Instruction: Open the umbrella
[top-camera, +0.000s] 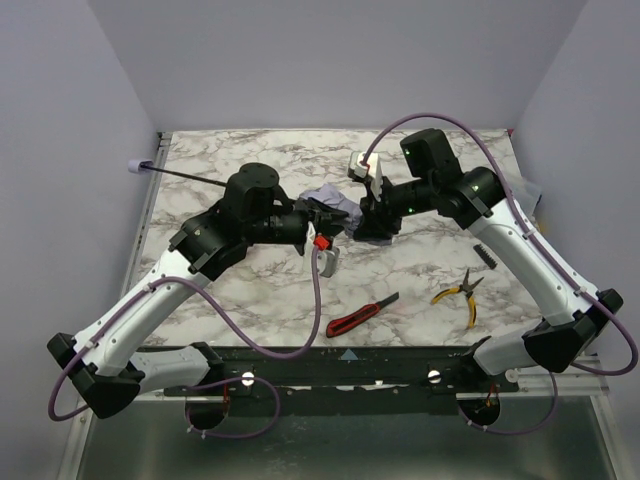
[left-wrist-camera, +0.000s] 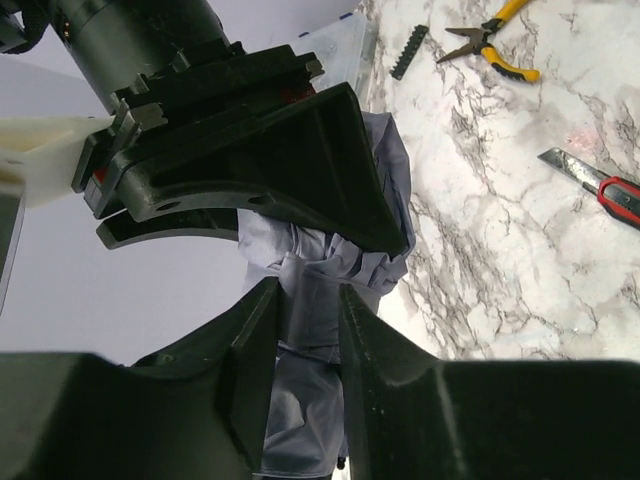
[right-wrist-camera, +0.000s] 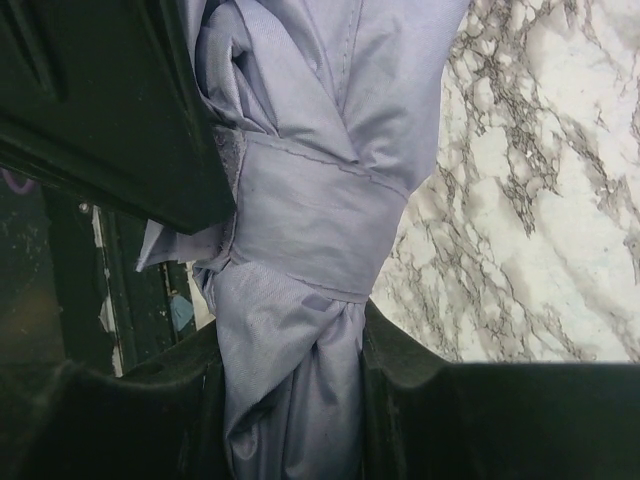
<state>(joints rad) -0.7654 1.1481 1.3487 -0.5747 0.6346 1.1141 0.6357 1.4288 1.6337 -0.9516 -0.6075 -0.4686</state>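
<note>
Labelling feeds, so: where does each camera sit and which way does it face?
Top external: above, behind the bases, looking down on the table; both arms show.
Left wrist: on the left arm, facing the umbrella past the left gripper.
Right wrist: on the right arm, facing the strap round the umbrella past the right gripper.
Shared: top and left wrist both show the pliers.

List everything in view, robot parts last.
Compact folding fabric umbrella: one, pale lavender, table centre, strapped shut, between both tools.
Small block on thin rod: one, lavender block, black rod, far-left table edge.
Utility knife: one, red and black, near centre.
Metal pliers: one, yellow handles, near right.
Toothed strip: one, black, right side.
Marble-patterned table: one, white-grey, underneath.
Left tool: one, black, closed on umbrella fabric.
Right tool: one, black, closed on umbrella fabric.
</note>
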